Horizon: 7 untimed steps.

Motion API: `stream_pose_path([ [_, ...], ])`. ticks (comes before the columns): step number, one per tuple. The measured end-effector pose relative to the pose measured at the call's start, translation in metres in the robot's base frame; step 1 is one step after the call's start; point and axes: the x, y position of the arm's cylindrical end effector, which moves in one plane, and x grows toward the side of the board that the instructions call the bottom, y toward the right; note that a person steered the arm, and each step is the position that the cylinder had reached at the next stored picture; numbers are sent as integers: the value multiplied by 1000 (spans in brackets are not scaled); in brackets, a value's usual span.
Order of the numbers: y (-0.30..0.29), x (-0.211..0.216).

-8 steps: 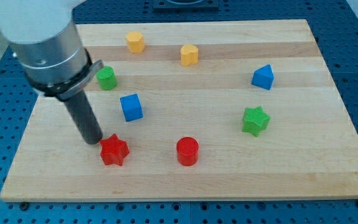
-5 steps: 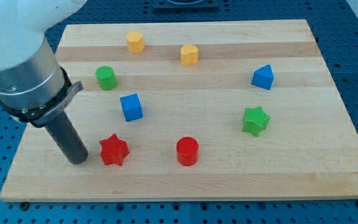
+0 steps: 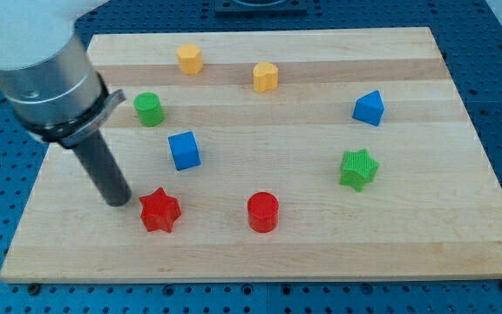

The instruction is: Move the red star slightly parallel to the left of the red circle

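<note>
The red star point(image 3: 159, 211) lies on the wooden board point(image 3: 408, 235) near the view's bottom left. The red circle point(image 3: 262, 212) stands to its right at about the same height in the view, a block's width or two away. My tip point(image 3: 118, 201) is on the board just left of the red star and slightly above it, with a small gap between them.
A blue cube point(image 3: 184, 150) sits above the red star. A green cylinder point(image 3: 148, 109) is further up. Two yellow blocks point(image 3: 190, 58) point(image 3: 266, 76) lie near the top. A blue block point(image 3: 369, 107) and a green star point(image 3: 358, 168) are at the right.
My tip swung down and left away from the red star, then came back up and right toward it. The red star and the other blocks have not moved.
</note>
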Motion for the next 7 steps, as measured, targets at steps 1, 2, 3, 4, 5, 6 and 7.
stream_pose_path([
  [1, 32, 0],
  [2, 55, 0],
  [3, 83, 0],
  [4, 72, 0],
  [5, 52, 0],
  [6, 22, 12],
  [7, -1, 33],
])
